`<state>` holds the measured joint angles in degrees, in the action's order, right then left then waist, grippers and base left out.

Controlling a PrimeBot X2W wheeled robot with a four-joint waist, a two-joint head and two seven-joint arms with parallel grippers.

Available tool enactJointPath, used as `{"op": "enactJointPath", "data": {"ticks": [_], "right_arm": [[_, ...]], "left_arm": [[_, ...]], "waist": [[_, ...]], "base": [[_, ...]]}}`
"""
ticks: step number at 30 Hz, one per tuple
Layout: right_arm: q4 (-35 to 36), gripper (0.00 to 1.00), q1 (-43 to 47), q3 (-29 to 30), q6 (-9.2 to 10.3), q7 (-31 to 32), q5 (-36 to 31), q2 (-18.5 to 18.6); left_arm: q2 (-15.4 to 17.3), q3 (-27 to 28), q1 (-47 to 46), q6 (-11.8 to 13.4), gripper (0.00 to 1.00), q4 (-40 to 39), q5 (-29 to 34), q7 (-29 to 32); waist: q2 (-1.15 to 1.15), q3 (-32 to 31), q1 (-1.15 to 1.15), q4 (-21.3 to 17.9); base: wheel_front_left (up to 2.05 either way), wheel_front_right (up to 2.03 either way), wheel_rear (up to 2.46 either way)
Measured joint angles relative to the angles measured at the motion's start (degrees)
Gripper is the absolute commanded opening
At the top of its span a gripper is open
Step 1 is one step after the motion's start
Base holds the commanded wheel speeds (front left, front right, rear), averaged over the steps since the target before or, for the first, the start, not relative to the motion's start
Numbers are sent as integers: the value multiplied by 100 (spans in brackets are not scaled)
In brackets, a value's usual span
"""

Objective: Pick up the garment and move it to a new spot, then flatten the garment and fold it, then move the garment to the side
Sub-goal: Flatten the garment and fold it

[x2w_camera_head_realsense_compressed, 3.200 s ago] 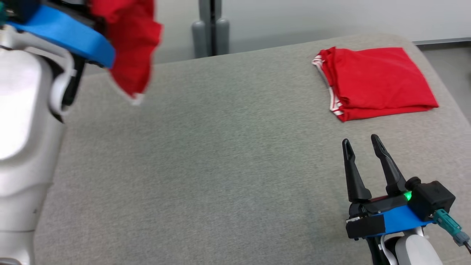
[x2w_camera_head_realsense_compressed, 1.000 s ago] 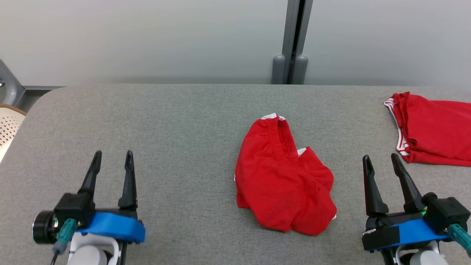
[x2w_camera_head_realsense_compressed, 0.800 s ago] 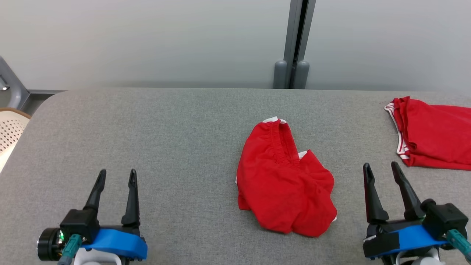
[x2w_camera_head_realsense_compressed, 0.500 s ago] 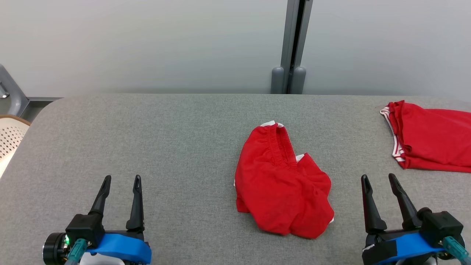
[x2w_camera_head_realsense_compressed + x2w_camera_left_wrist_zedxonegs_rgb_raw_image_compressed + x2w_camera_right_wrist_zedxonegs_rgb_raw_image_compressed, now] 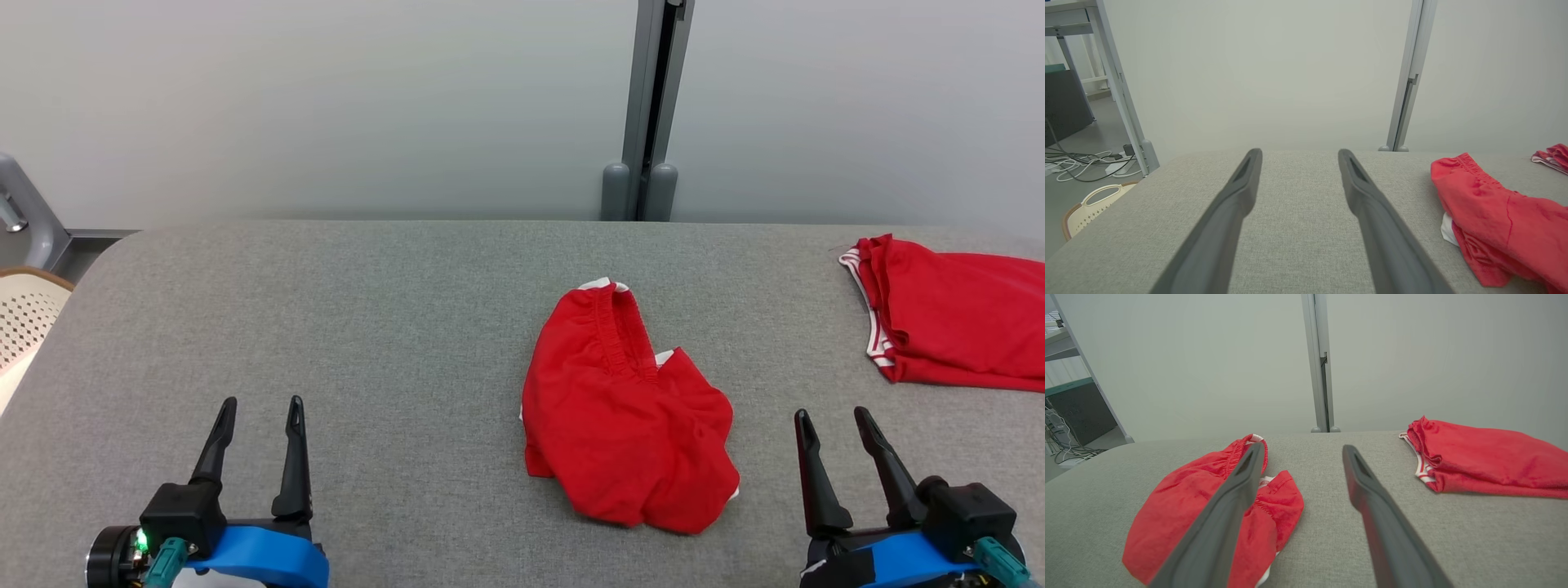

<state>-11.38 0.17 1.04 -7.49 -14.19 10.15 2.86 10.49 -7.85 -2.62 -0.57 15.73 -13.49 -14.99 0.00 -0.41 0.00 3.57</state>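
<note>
Head view: crumpled garment (image 5: 624,416) lies mid-table (image 5: 367,327), between left pincer (image 5: 262,401) and right pincer (image 5: 830,412), both spread, empty. Flattening step probably next: you'll need to pinch the waistband corners and draw them apart.

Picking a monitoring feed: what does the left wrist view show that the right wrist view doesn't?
Left wrist view: cream perforated basket on the floor, open left end effector. Right wrist view: open right end effector. Both: crumpled red shorts, folded red garment, grey padded table, grey post.
</note>
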Motion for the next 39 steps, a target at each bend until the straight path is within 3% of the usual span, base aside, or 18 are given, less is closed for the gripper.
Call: {"op": "enactJointPath", "data": {"ticks": [31, 39], "right_arm": [[-35, 100, 30, -15, 0, 32, 5, 0], [-8, 100, -297, -290, 0, 120, -111, 0]], "left_arm": [[-198, 323, 23, -204, 100, 21, 345, 0], [-238, 342, 3, -250, 100, 10, 393, 0]], "waist": [[0, 24, 1, 39], [0, 112, 1, 90]], "base": [[0, 0, 0], [0, 0, 0]]}}
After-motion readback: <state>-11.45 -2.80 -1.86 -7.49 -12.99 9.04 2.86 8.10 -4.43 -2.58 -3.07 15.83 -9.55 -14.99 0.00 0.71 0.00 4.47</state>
